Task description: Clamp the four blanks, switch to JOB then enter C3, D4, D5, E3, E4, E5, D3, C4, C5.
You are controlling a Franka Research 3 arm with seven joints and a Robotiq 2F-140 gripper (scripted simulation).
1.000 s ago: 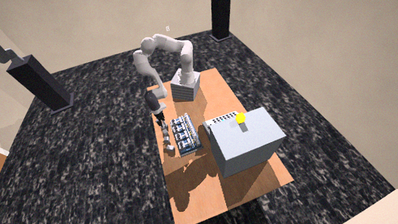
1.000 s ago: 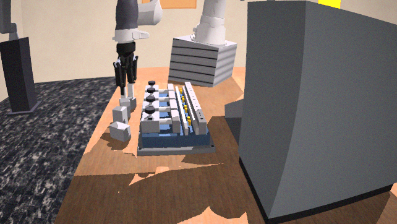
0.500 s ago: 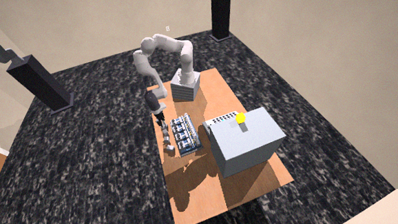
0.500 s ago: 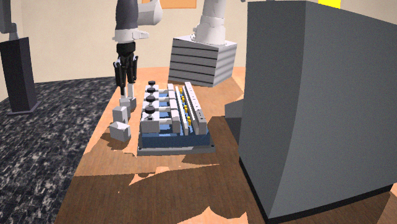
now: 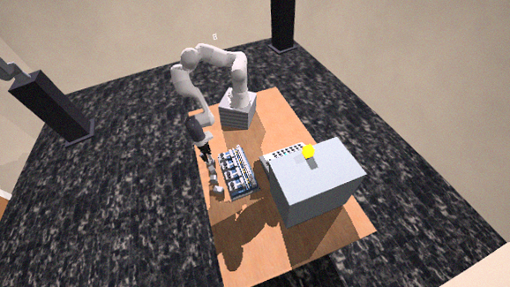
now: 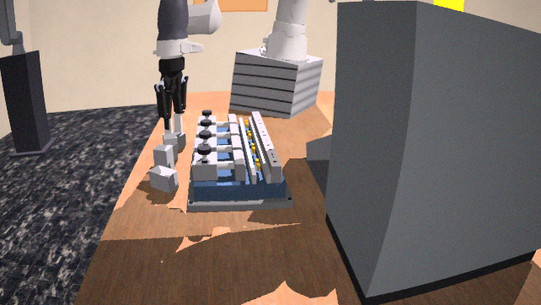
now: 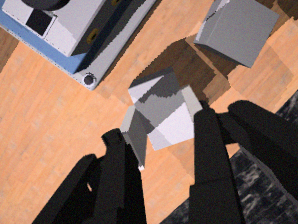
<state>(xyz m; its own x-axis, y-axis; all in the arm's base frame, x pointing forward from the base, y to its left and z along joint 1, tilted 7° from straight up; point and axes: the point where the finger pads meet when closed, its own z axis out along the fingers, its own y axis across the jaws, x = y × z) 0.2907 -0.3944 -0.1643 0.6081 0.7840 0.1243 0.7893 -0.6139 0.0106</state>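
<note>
My gripper (image 5: 206, 159) (image 6: 172, 116) (image 7: 163, 109) is shut on a grey blank (image 7: 166, 112) (image 6: 174, 125) at the table's left edge, left of the vise fixture (image 5: 241, 170) (image 6: 236, 195) (image 7: 63, 26). I cannot tell whether the blank touches the table. Three more grey blanks lie in a row nearer the front: one (image 6: 176, 140), one (image 6: 164, 155) (image 7: 240, 26) and one (image 6: 163, 178) (image 5: 217, 190). The fixture's four stations show no blank on their rails. Its black valve knobs (image 6: 205, 135) stand in a row on the left side. The yellow lamp (image 5: 308, 151) (image 6: 448, 4) on the cabinet is lit.
The grey cabinet (image 5: 318, 178) (image 6: 421, 126) fills the table's right side, with its key panel (image 5: 283, 151) facing the arm's base. The arm's ribbed base block (image 5: 237, 110) (image 6: 275, 84) stands at the back. The table edge (image 6: 139, 177) runs close beside the blanks.
</note>
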